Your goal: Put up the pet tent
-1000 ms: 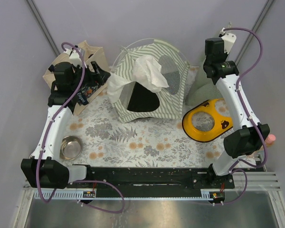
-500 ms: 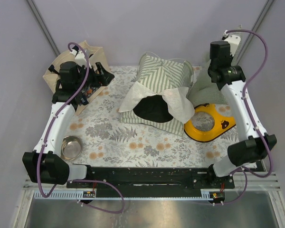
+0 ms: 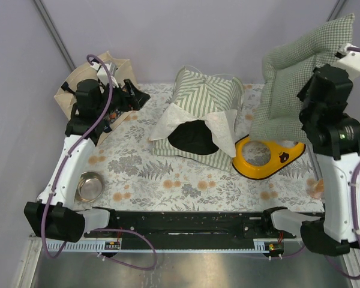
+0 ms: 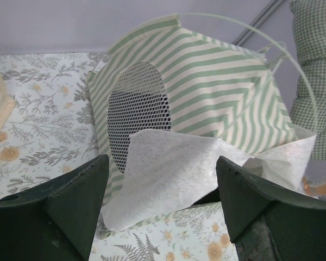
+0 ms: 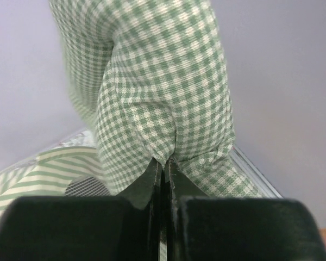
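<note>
The pet tent (image 3: 207, 96), green-and-white striped, stands mid-table on the floral mat, its dark doorway facing the near edge between white lacy flaps (image 3: 227, 133). In the left wrist view the tent (image 4: 217, 81) shows its mesh panel (image 4: 138, 117) and a thin hoop pole. My left gripper (image 3: 135, 97) is open and empty to the tent's left, apart from it; it (image 4: 163, 163) looks at the tent. My right gripper (image 3: 305, 96) is shut on an edge of the green checked cushion (image 3: 294, 60), which hangs high over the right rear. The pinch (image 5: 164, 163) on the cushion (image 5: 163, 81) is plain.
A beige tote bag (image 3: 121, 67) stands at the back left behind my left arm. A steel bowl (image 3: 90, 185) sits near the left front. A yellow ring-shaped dish (image 3: 261, 157) lies right of the tent, under the hanging cushion. A floral mat (image 3: 168, 174) covers the table.
The tent has turned from its tilted pose to rest with the doorway forward. My right arm has swung up and to the right, lifting the checked cushion off the table. The left gripper barely moved.
</note>
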You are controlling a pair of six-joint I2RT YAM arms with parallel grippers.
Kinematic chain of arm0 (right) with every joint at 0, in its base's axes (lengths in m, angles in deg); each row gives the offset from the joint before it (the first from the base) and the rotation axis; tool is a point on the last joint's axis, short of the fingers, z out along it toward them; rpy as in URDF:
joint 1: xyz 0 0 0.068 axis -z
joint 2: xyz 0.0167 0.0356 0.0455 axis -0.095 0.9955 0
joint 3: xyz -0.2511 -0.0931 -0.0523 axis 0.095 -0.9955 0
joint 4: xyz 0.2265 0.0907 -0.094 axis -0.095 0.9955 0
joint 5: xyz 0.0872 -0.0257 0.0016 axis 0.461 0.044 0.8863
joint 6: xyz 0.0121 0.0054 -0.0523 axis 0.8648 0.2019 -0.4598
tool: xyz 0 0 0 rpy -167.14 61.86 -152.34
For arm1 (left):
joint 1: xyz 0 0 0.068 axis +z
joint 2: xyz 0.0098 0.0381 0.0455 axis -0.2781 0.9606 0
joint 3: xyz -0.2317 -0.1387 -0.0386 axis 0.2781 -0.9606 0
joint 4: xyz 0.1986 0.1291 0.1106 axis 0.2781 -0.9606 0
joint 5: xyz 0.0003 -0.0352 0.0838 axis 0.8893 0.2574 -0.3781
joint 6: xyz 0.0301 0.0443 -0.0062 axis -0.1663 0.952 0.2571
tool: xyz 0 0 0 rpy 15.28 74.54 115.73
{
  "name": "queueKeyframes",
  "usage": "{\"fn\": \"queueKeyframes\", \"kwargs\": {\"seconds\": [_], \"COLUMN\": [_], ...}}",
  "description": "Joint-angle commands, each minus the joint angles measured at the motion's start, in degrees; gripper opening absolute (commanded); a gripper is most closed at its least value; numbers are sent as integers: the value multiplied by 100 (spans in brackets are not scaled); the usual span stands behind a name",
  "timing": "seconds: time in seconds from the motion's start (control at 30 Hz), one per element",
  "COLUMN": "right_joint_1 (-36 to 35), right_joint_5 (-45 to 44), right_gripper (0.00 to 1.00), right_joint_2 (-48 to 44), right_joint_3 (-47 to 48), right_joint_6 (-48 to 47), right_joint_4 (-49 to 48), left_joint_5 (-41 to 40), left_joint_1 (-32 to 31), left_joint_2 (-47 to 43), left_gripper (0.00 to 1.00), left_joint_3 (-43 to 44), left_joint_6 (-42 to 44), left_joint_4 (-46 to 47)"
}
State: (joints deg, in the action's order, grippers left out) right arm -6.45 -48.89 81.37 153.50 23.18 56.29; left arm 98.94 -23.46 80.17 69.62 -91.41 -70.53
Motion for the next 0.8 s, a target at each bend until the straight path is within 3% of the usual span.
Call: {"fn": "queueKeyframes", "kwargs": {"seconds": [0.0,0.23,0.33,0.43,0.63,0.77], "right_joint_1": [-5,-5,-5,-5,-5,-5], "right_joint_5": [838,1647,2437,3508,5197,5893], "right_gripper": [0,0,0,0,0,0], "right_joint_2": [-912,-1853,-2108,-2319,-2451,-2425], "right_joint_3": [-133,15,200,87,-134,-265], "right_joint_6": [104,149,149,52,174,631], "right_joint_4": [-641,-563,-448,-562,-676,-966], "left_joint_5": [16,367,552,693,1255,1168], "left_joint_1": [-112,-472,-788,-1140,-1895,-2519], "left_joint_2": [-461,-655,-690,-717,-542,-225], "left_gripper": [82,87,97,99,99,99], "left_joint_3": [64,187,248,196,-199,-313], "left_joint_6": [-249,-477,-591,-776,-1716,-1892], "left_joint_4": [145,197,355,688,2568,3132]}}
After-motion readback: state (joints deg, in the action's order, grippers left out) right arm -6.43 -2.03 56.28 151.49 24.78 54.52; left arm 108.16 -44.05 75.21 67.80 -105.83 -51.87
